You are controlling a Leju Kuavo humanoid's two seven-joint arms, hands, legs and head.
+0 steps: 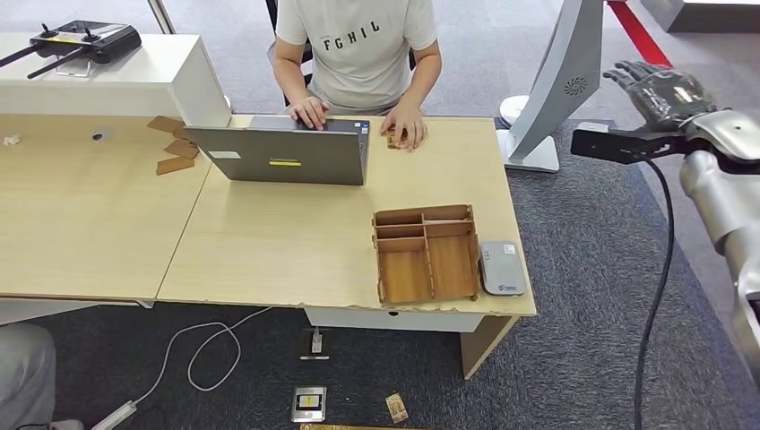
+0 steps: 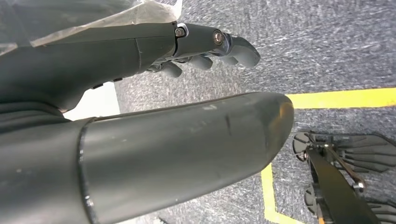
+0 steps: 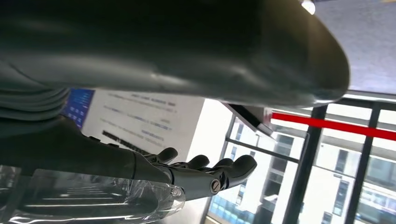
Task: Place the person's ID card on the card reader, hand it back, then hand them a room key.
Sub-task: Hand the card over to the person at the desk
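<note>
A grey-white card reader (image 1: 501, 267) lies near the table's right front corner, beside a wooden compartment tray (image 1: 426, 255). Across the table a person in a white T-shirt (image 1: 358, 45) has one hand on the laptop (image 1: 287, 154) and the other over a small brown card-like thing (image 1: 394, 139). My right hand (image 1: 663, 90) is raised off to the right of the table, fingers apart and holding nothing; its dark fingers (image 3: 201, 170) show against windows. My left hand (image 2: 205, 44) hangs over the grey carpet, its fingers stretched out and holding nothing.
A white curved stand (image 1: 551, 90) rises between my right hand and the table. A controller (image 1: 81, 40) sits on a white box at the far left. Brown wooden pieces (image 1: 175, 148) lie left of the laptop. Small cards (image 1: 309, 403) and a cable (image 1: 211, 354) lie on the floor.
</note>
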